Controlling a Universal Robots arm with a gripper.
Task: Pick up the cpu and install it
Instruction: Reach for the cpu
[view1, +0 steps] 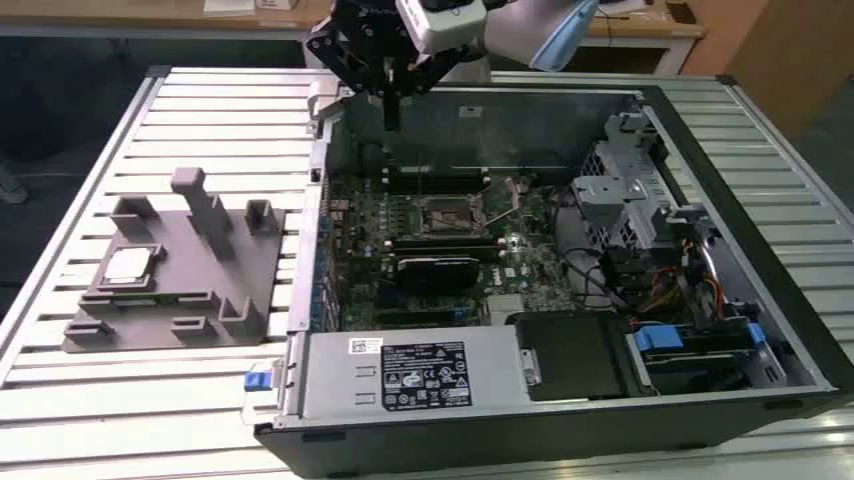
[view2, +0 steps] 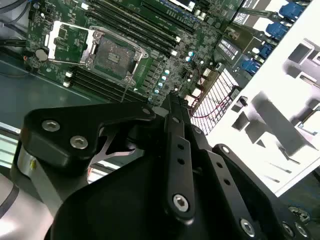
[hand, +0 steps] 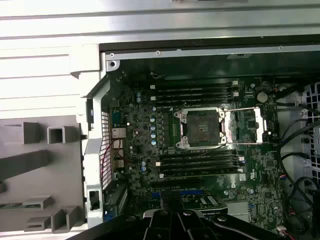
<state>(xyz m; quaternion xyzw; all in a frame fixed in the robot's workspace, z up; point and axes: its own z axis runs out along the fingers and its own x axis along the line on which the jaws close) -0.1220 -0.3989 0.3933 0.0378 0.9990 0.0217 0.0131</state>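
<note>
one claw (view1: 390, 120), pressed together, over the case (view1: 534, 125); cpu (view1: 130, 265) apart on grey fixture (view1: 187, 295)

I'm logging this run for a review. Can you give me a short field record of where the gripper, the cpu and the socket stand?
gripper: shut, holding nothing, hanging by the far wall of the open computer case in the exterior view
cpu: lying flat in the grey fixture, on the exterior view's left of the case
socket: cover swung open, no chip in it
progress: cpu not yet picked up
</note>
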